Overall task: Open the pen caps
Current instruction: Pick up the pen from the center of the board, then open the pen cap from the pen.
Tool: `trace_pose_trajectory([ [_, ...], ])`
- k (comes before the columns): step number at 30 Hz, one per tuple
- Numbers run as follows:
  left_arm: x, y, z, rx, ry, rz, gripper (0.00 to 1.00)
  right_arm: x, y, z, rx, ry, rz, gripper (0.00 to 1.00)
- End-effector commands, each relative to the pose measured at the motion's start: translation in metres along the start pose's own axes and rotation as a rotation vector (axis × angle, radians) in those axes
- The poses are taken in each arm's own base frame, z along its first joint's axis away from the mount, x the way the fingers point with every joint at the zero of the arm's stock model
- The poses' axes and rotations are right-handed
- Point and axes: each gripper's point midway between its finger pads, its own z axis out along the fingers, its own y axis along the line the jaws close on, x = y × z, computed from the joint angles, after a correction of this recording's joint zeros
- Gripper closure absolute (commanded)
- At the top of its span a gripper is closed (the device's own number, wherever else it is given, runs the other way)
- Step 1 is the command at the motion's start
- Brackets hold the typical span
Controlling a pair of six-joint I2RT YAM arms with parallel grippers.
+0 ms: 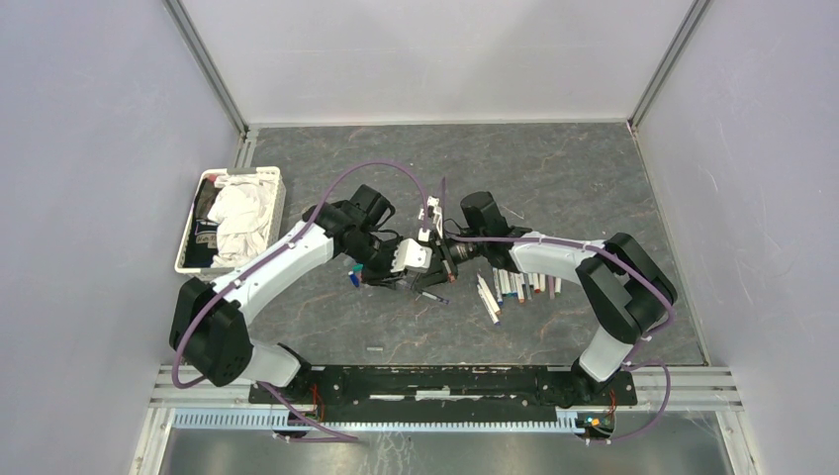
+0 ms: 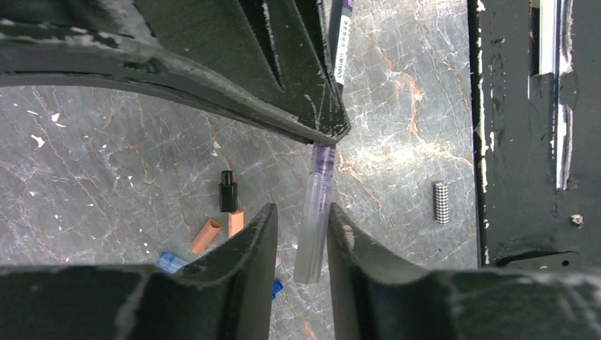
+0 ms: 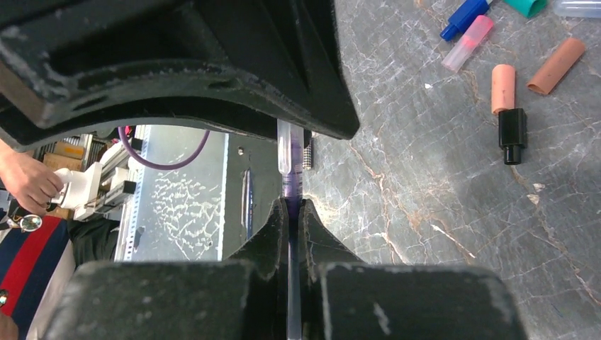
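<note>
In the top view the arms meet at mid-frame; the right gripper [image 3: 290, 207] is pinched tight on the purple pen [image 3: 291, 185]; the left gripper [image 2: 302, 212] stands narrowly spread around the clear cap [image 2: 312, 237], which lies against one finger with a sliver of gap at the other; loose caps [image 2: 205, 236] lie lower left; other pens [image 1: 519, 285] lie right of centre.

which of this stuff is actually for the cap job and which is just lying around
For the job: purple pen, its clear cap, row of pens, loose caps already off.

Lying about: basket, cloth in it, checkered cylinder.
</note>
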Motion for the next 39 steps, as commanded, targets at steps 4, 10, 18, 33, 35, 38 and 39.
trace_pose_trajectory([
  [4,0.001,-0.001,0.003,0.019,0.015,-0.021,0.87,-0.020,0.003,0.004,-0.010,-0.037,-0.053,0.86],
  [10,-0.009,-0.003,0.001,0.031,-0.023,-0.048,0.98,-0.006,0.007,0.008,-0.031,-0.039,-0.060,0.59],
  [18,-0.023,0.000,-0.009,0.023,-0.060,-0.055,0.98,0.008,0.012,0.009,-0.057,-0.001,-0.074,0.61],
  [33,-0.032,-0.002,-0.015,0.017,-0.091,-0.032,0.47,-0.021,0.029,0.008,-0.101,-0.027,-0.090,1.00],
  [35,-0.028,-0.003,-0.013,0.028,-0.075,-0.030,0.52,-0.021,0.027,0.008,-0.098,-0.021,-0.084,1.00],
  [38,-0.025,-0.006,-0.010,0.044,-0.065,-0.030,0.57,-0.022,0.026,0.010,-0.100,-0.017,-0.067,1.00],
  [39,-0.024,-0.007,-0.009,0.044,-0.062,-0.026,0.60,-0.022,0.025,0.010,-0.100,-0.016,-0.064,1.00],
])
